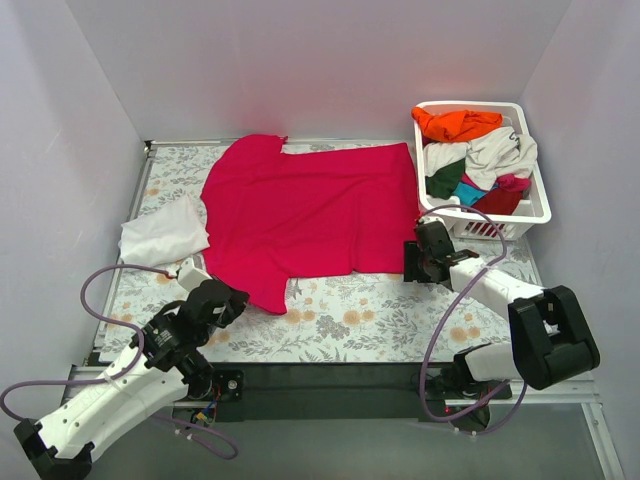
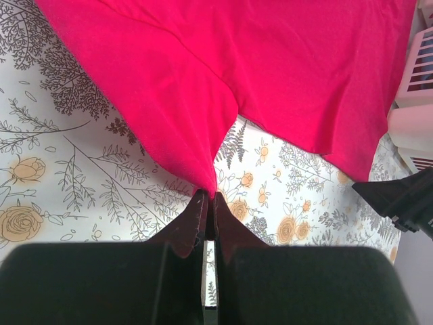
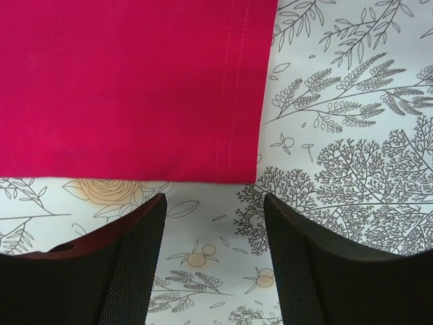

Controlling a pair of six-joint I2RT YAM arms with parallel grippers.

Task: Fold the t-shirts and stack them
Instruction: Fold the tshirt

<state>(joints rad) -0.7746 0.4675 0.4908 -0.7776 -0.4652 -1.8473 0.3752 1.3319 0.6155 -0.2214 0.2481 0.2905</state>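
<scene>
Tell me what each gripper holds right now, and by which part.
The left gripper is shut on the pink t-shirt, at the tip of its sleeve. The right gripper is open, holding nothing, just short of its hem.

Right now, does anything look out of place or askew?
Nothing damaged or spilled. The white t-shirt lies crumpled at the left edge of the table, and the orange t-shirt drapes over the basket rim. The crimson t-shirt lies mostly flat.

A robot test booth, more lab than home: plain white panels (image 1: 330,60) close in the floral-covered table (image 1: 380,320) on three sides. Two arms, left (image 1: 110,400) and right (image 1: 500,290), are bolted to a black rail (image 1: 320,385) at the frame's bottom, trailing purple cables (image 1: 83,297).
</scene>
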